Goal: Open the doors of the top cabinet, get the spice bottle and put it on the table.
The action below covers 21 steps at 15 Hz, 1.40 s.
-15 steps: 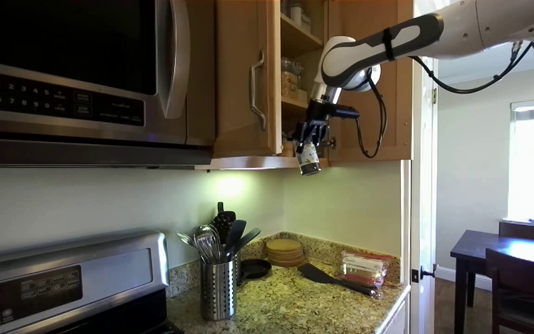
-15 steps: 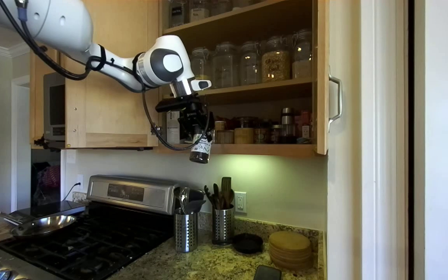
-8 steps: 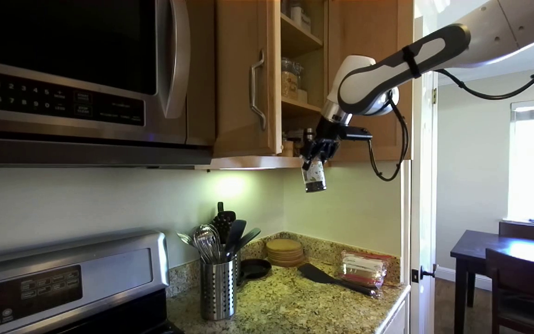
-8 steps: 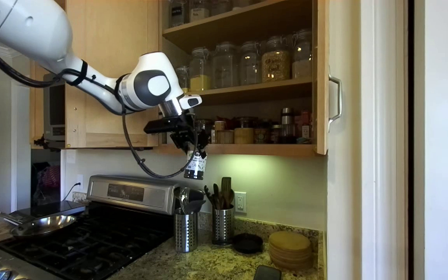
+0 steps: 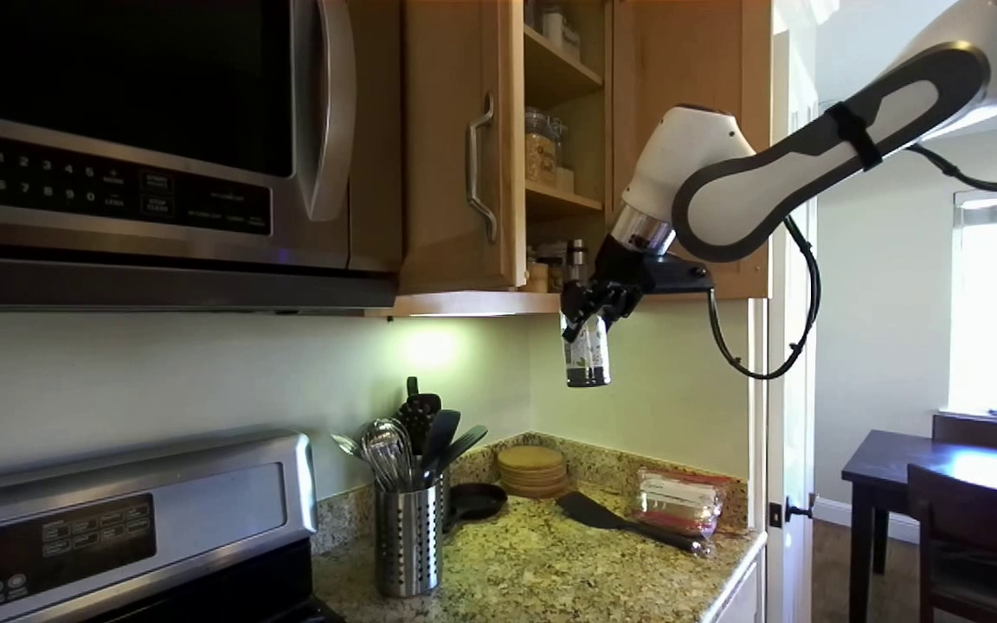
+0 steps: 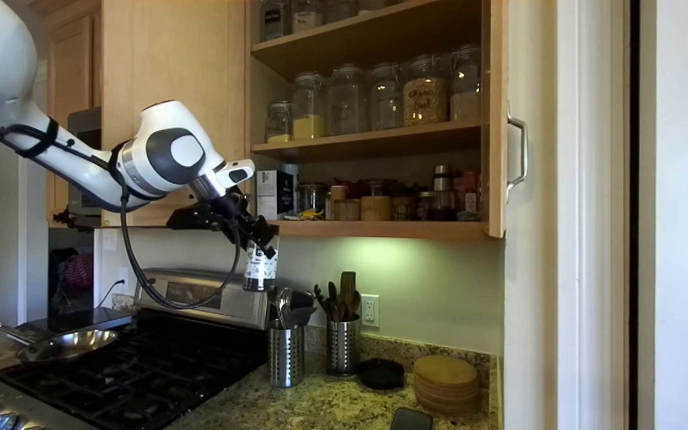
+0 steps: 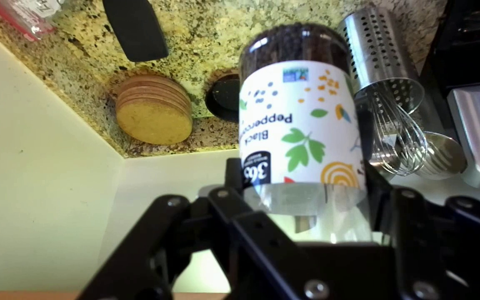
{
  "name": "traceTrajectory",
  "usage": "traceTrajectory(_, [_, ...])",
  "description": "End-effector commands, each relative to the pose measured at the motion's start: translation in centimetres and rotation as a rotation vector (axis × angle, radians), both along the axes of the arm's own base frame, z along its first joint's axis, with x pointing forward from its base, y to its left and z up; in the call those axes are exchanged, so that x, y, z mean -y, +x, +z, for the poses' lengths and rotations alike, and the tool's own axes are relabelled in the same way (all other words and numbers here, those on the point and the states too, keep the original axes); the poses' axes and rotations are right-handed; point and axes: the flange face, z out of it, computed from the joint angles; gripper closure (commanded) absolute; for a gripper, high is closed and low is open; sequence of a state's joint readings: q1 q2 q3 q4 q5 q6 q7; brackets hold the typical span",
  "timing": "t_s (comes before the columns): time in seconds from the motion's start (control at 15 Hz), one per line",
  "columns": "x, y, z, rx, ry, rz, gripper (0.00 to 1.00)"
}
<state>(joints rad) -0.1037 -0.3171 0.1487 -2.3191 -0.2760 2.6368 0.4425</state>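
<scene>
The spice bottle, a clear jar of black peppercorns with a white patterned label, shows in both exterior views [image 5: 587, 356] [image 6: 260, 267] and large in the wrist view [image 7: 300, 116]. My gripper [image 5: 589, 327] is shut around it, with one finger on each side, also in an exterior view [image 6: 259, 248] and the wrist view [image 7: 302, 177]. The bottle hangs nearly upright, slightly tilted, in the air outside the cabinet, its contents at the lower end. The top cabinet [image 6: 380, 229] stands open, with a door [image 5: 464, 147] on one side and another door [image 5: 723, 268] behind my arm.
Below lies the granite counter [image 5: 516, 562] with utensil holders [image 5: 408, 541] [image 6: 343, 346], round wooden boards [image 6: 445, 382], a small black pan [image 6: 380, 374], a spatula [image 5: 589, 510] and a plastic bag [image 5: 680, 502]. The stove [image 6: 141, 370] is alongside. A dark table [image 5: 897, 452] stands beyond the doorway.
My gripper has carried the bottle down and out from the cabinet's lower shelf, moving left in an exterior view. The bottle has become more upright. The doors have not moved.
</scene>
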Motion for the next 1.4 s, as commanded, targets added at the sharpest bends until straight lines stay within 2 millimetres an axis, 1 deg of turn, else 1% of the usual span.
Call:
traceTrajectory(0.0, [-0.2,0.0,0.0,-0.001,0.000,0.005,0.34])
traceTrajectory(0.2, [0.7,0.4,-0.5,-0.013,0.002,-0.006,0.34])
traceTrajectory(0.53, [0.7,0.4,-0.5,-0.013,0.002,-0.006,0.34])
traceTrajectory(0.6, [0.7,0.4,-0.5,-0.013,0.002,-0.006,0.59])
traceTrajectory(1.0, [1.9,0.8,-3.2,-0.015,-0.008,-0.051,0.59])
traceTrajectory(1.13, [2.6,1.0,-4.6,-0.017,0.007,-0.075,0.59])
traceTrajectory(1.33, [2.9,1.6,-6.9,-0.027,0.035,-0.095,0.59])
